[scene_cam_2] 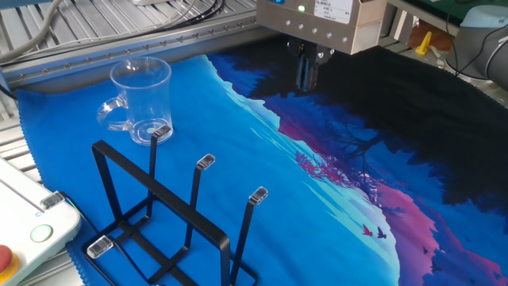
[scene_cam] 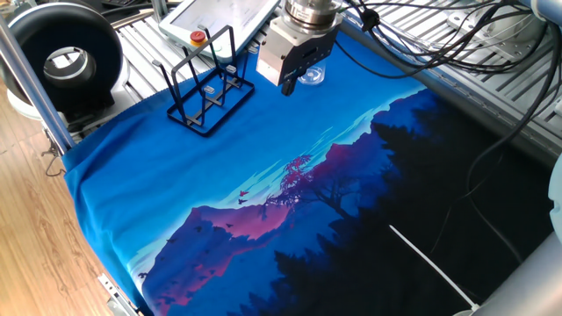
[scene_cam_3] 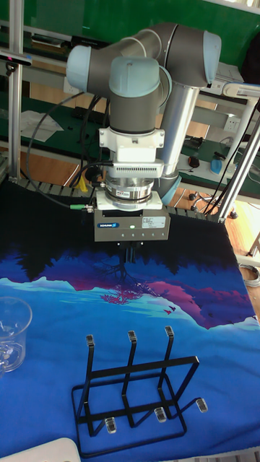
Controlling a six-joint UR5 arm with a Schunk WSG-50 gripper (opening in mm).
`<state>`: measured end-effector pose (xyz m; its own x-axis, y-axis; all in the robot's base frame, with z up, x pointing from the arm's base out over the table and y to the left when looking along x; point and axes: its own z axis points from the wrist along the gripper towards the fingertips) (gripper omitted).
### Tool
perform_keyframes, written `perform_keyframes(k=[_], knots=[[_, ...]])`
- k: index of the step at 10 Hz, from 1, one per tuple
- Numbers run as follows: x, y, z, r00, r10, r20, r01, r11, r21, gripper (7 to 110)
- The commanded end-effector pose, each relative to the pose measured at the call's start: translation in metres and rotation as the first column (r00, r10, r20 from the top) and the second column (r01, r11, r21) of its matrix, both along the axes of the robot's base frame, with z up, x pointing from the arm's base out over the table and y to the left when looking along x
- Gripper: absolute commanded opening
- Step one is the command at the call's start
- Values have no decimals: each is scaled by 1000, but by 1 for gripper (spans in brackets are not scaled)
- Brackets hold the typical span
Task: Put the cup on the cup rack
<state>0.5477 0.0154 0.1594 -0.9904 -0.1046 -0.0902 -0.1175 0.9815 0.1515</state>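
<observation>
Item: cup (scene_cam_2: 140, 99), clear glass with a handle on its side, was recorded standing upright on the blue part of the printed cloth (scene_cam_2: 317, 199), well to the left of the claw (scene_cam_2: 306, 73) in the other fixed view and apart from it. In the tall fixed view the cup (scene_cam_3: 12, 330) was cut by the left edge, lower than and left of the claw (scene_cam_3: 130, 254).

Item: cup rack (scene_cam_2: 171, 222), black wire with upright prongs tipped in clear caps, was noted on the cloth below and left of the claw, near the cup but not touching it; nothing was seen hung on it. In the tall fixed view the rack (scene_cam_3: 133, 386) stood directly below the claw, nearer the camera.

Item: claw, dark fingers pointing down under a grey body, was seen hanging above the cloth with the fingers drawn together and nothing gripped between them. In one fixed view the claw (scene_cam: 288, 83) partly covered the cup (scene_cam: 310, 76), with the rack (scene_cam: 207, 92) to its left
</observation>
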Motion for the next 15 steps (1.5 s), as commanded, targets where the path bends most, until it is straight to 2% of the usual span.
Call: perform_keyframes(k=[1,15], knots=[[2,5,2,1000,-7,6,7,1000,16,7],[1,3,0,1000,-3,10,3,1000,13,7]])
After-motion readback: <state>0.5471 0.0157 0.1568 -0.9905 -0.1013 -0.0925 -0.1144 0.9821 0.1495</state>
